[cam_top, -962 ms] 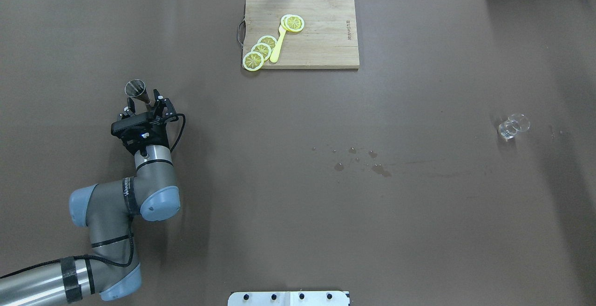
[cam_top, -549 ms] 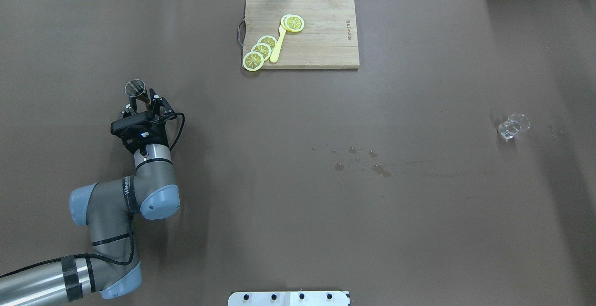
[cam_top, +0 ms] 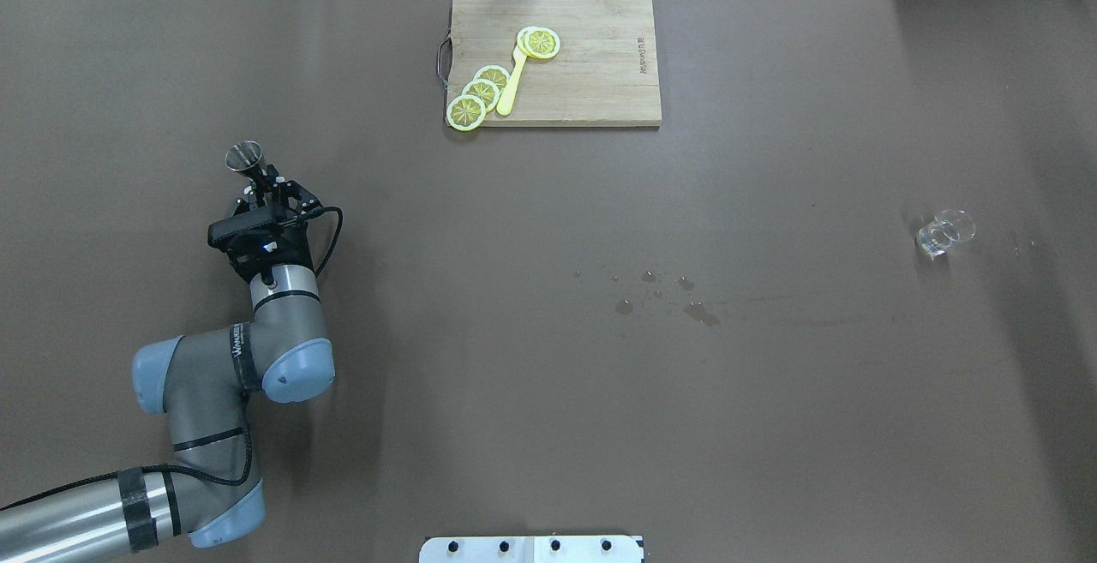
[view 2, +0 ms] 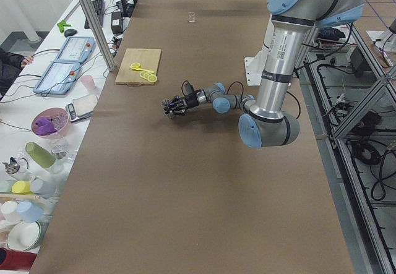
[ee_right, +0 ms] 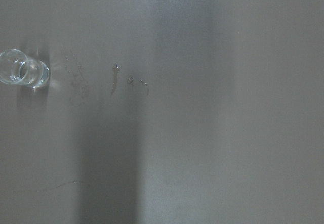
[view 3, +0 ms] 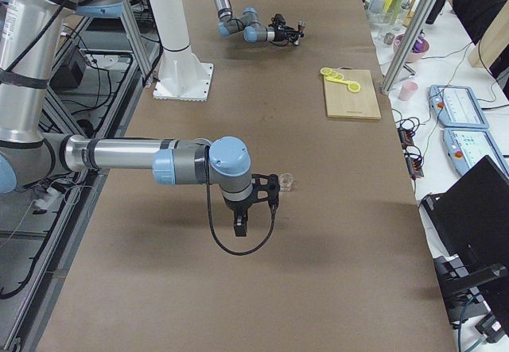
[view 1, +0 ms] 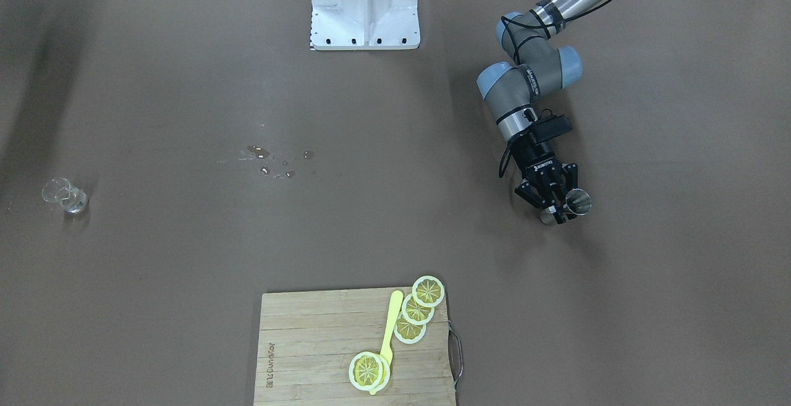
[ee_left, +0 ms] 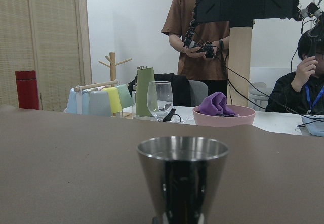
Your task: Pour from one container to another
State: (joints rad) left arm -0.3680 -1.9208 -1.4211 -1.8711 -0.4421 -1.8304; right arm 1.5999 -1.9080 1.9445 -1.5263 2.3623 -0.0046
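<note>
- Your left gripper point(cam_top: 266, 186) looks clenched on the narrow waist of the jigger point(cam_top: 243, 156). The fingers are drawn in tight beneath the upper cone.
- The jigger sits at your left end of the table point(cam_top: 514, 426), upright in the wrist view, its rim level and dead centre ahead of the camera.
- I'd expect the polished steel waist to give a poor hold. The cup could swivel between the fingers on a quick lift and tip its contents early.
- No view shows the cup's contents clearly, so you cannot tell how full it is. Treat it as full.
- The glass point(cam_top: 943, 231) stands well apart, at the far right end, so you have a long carry. Any jerk on the way could slop liquid out.
- Wet drops point(cam_top: 660, 293) lie on the table between the two containers.
- The glass has a small mouth and probably weighs little. A pour begun off-centre would miss, and a touch from the jigger's rim could push it over.
- The right gripper point(view 3: 269, 187) hangs just beside the glass. It shows only in the side view, so you cannot tell whether it is released or clenched.
- Its arm could get in the left arm's way at the pour.
</note>
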